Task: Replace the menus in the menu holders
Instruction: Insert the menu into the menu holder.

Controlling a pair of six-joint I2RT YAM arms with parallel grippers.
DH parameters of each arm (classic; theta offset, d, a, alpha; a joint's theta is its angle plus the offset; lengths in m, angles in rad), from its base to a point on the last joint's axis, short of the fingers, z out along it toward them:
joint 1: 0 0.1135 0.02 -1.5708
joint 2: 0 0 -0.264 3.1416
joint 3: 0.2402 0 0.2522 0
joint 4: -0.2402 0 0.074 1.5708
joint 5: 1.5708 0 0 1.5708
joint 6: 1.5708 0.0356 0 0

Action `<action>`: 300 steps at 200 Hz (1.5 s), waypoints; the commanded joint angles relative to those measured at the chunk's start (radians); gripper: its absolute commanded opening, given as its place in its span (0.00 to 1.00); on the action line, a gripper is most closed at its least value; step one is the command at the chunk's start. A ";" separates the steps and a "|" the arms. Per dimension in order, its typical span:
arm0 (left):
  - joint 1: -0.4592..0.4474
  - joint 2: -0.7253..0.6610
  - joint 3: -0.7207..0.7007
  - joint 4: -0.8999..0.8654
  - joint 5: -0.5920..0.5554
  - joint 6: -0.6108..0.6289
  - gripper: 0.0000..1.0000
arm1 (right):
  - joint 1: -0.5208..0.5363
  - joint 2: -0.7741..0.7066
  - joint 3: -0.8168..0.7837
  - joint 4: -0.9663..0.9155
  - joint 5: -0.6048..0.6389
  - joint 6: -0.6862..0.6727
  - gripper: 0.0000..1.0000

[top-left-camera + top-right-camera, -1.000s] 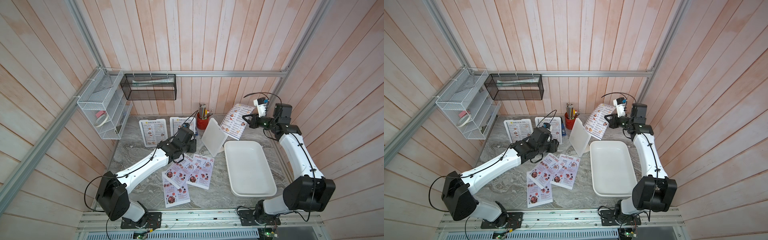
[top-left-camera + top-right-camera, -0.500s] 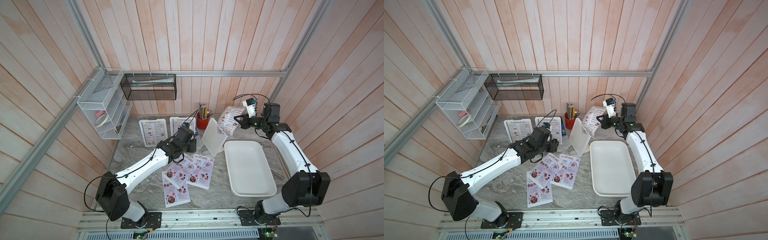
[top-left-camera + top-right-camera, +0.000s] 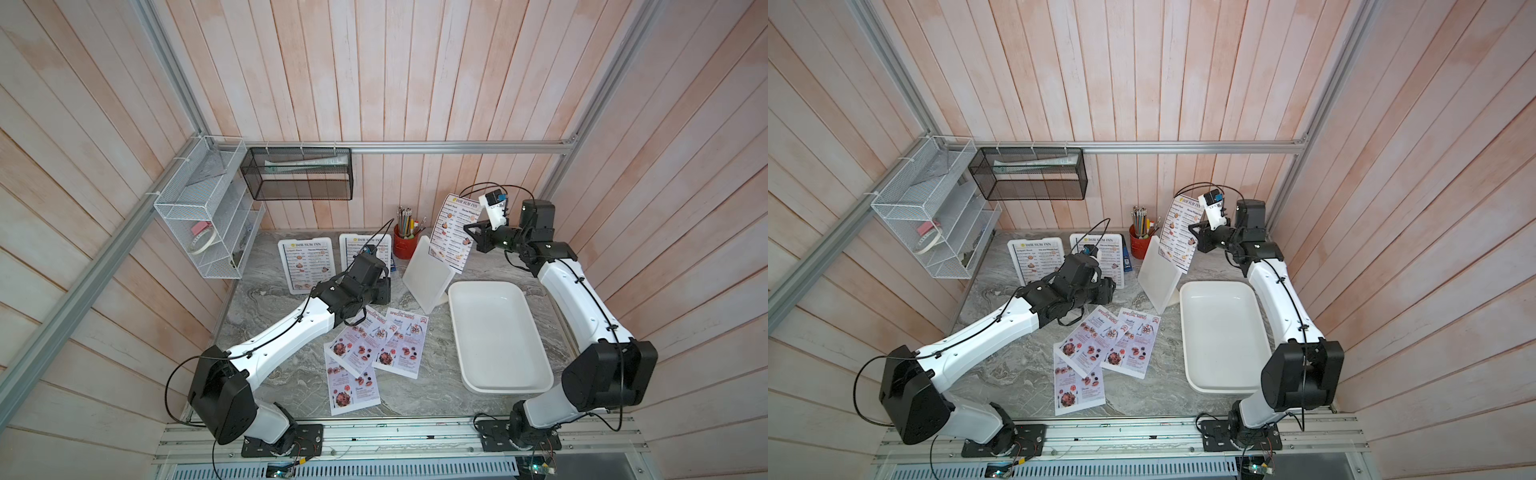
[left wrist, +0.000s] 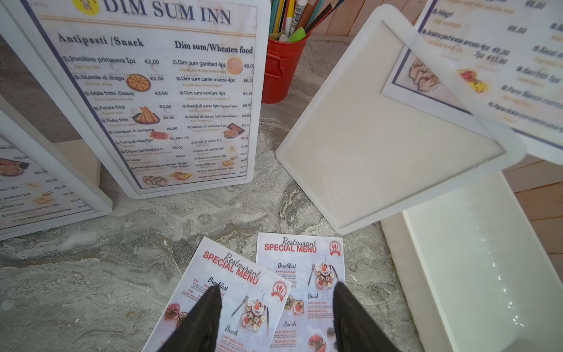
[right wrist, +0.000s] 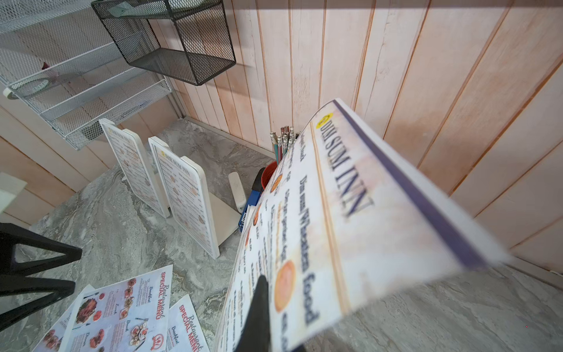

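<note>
My right gripper (image 3: 471,237) is shut on a "DIM SUM INN" menu (image 3: 453,232), held raised at the back right; one finger (image 5: 259,311) lies across the sheet. The sheet's lower corner (image 4: 426,76) overlaps the top corner of a menu holder (image 3: 426,278) whose face is otherwise blank white. Two more menu holders (image 3: 307,266) (image 3: 357,245) stand at the back showing DIM SUM INN menus; my left arm partly hides the second. My left gripper (image 4: 276,288) hangs open over three overlapping "SPECIAL MENU" sheets (image 3: 374,353) lying flat mid-table.
A large white tray (image 3: 536,374) lies on the right. A red pencil cup (image 3: 403,245) stands by the back wall between the holders. A white wire rack (image 3: 199,232) and a black mesh basket (image 3: 299,178) hang on the walls at the left.
My right arm has swung left from the right wall, carrying the DIM SUM INN menu over the blank holder's top corner. The left arm has stayed still.
</note>
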 commanded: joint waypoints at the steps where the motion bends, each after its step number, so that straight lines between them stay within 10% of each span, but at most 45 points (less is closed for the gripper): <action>1: 0.005 -0.036 -0.026 -0.008 -0.018 0.002 0.61 | 0.037 0.030 0.028 0.012 0.042 -0.066 0.00; 300: 0.022 -0.073 -0.032 -0.019 -0.026 0.011 0.61 | 0.079 -0.172 -0.360 0.453 0.088 0.055 0.09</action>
